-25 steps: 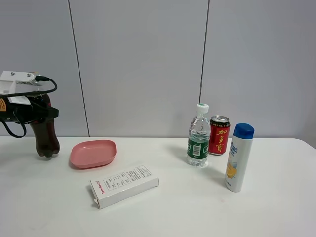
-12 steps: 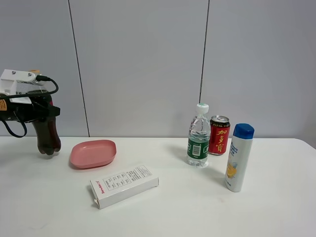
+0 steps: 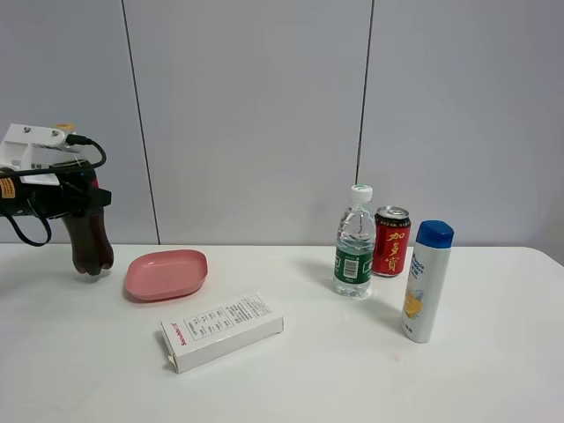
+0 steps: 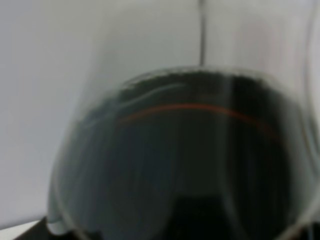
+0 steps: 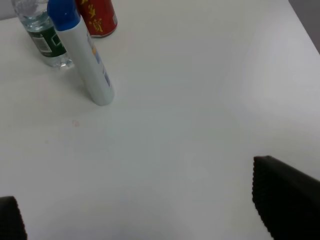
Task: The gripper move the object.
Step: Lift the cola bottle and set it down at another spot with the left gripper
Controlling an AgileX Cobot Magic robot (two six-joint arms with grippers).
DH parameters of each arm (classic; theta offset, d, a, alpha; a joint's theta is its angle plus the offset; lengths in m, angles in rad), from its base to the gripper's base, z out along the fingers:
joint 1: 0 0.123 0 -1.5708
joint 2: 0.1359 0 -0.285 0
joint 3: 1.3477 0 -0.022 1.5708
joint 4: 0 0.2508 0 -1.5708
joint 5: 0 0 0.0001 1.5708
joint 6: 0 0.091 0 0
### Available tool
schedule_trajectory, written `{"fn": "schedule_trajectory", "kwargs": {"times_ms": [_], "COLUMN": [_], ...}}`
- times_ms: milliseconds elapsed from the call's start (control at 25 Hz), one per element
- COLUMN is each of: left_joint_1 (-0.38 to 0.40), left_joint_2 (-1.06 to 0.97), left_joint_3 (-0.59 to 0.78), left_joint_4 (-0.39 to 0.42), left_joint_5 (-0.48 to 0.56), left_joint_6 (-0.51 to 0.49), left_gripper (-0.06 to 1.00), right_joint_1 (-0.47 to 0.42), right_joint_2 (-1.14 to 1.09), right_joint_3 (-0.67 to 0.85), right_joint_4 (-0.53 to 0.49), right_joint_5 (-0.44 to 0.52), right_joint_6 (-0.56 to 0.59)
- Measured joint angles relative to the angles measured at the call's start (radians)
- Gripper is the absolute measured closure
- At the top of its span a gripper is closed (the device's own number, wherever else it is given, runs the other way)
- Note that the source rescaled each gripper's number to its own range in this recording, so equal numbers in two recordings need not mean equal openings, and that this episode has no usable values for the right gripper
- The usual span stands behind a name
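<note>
1. The left black hand (image 3: 77, 196) on its thick arm is clenched around the tall clear plastic bottle of dark cola (image 3: 89, 240), at the counter's far left.
2. That bottle hangs clear of the white counter (image 3: 352, 352), just beside the pink shallow dish (image 3: 166, 273).
3. The right hand's (image 5: 150, 210) dark fingers (image 5: 285, 200) stand wide apart, released, over bare counter.
</note>
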Motion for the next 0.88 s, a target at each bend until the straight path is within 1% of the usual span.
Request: {"fn": "schedule_trajectory", "kwargs": {"times_ms": [240, 320, 360, 400, 440, 600, 640, 680, 760, 880], "left_joint_1": [0.0, 0.0, 0.0, 0.0, 0.0, 0.0, 0.0, 0.0, 0.0, 0.0], "left_joint_2": [0.022, 0.022, 0.022, 0.021, 0.018, 0.015, 0.015, 0.015, 0.014, -0.009], "left_joint_3": [0.0, 0.0, 0.0, -0.001, -0.002, -0.003, -0.003, -0.003, -0.003, -0.003], "left_joint_4": [0.025, 0.025, 0.022, 0.016, 0.013, 0.011, 0.01, 0.009, 0.009, 0.01], "left_joint_5": [-0.005, -0.009, -0.024, -0.04, -0.055, -0.066, -0.066, -0.066, -0.066, -0.06], "left_joint_6": [0.029, 0.04, 0.045, 0.045, 0.045, 0.045, 0.045, 0.045, 0.044, 0.041], "left_gripper": [0.94, 0.91, 0.87, 0.82, 0.71, 0.17, 0.07, 0.02, -0.04, -0.05], "right_joint_1": [0.0, 0.0, 0.0, 0.0, 0.0, 0.0, 0.0, 0.0, 0.0, 0.0], "right_joint_2": [0.0, 0.0, 0.0, 0.0, 0.0, 0.0, 0.0, 0.0, 0.0, 0.0], "right_joint_3": [0.0, 0.0, 0.0, 0.0, 0.0, 0.0, 0.0, 0.0, 0.0, 0.0], "right_joint_4": [0.0, 0.0, 0.0, 0.0, 0.0, 0.0, 0.0, 0.0, 0.0, 0.0], "right_joint_5": [0.0, 0.0, 0.0, 0.0, 0.0, 0.0, 0.0, 0.0, 0.0, 0.0], "right_joint_6": [0.0, 0.0, 0.0, 0.0, 0.0, 0.0, 0.0, 0.0, 0.0, 0.0]}}
